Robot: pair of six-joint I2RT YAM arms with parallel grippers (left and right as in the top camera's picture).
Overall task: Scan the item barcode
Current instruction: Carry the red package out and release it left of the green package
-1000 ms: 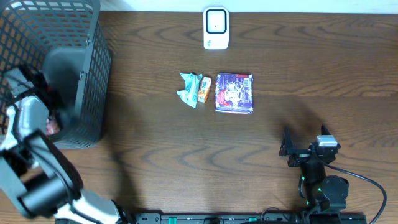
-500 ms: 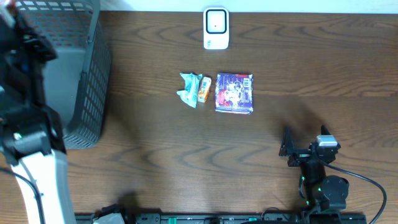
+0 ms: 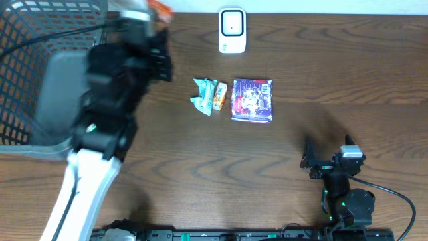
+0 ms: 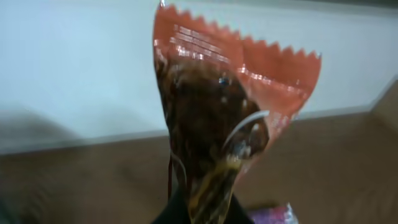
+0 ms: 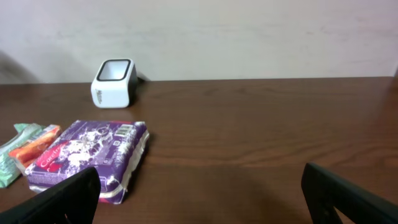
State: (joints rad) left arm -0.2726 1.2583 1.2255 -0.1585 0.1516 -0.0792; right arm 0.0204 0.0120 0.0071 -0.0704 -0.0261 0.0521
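Note:
My left gripper (image 4: 202, 214) is shut on an orange-and-brown snack packet (image 4: 230, 118), which stands upright and fills the left wrist view. In the overhead view the blurred left arm reaches over the table's back left, with the packet (image 3: 159, 8) at its tip, left of the white scanner (image 3: 232, 30). The scanner (image 5: 114, 82) stands at the back edge. My right gripper (image 3: 309, 161) rests open at the front right with nothing between its fingers (image 5: 62, 199).
A dark wire basket (image 3: 40, 80) fills the left side. A green packet, a small orange packet and a purple packet (image 3: 252, 99) lie side by side at mid-table, in front of the scanner. The purple packet (image 5: 87, 158) lies ahead-left of my right gripper.
The left arm has lifted out of the basket and swung right towards the scanner with the snack packet in its grip. The right arm has not moved.

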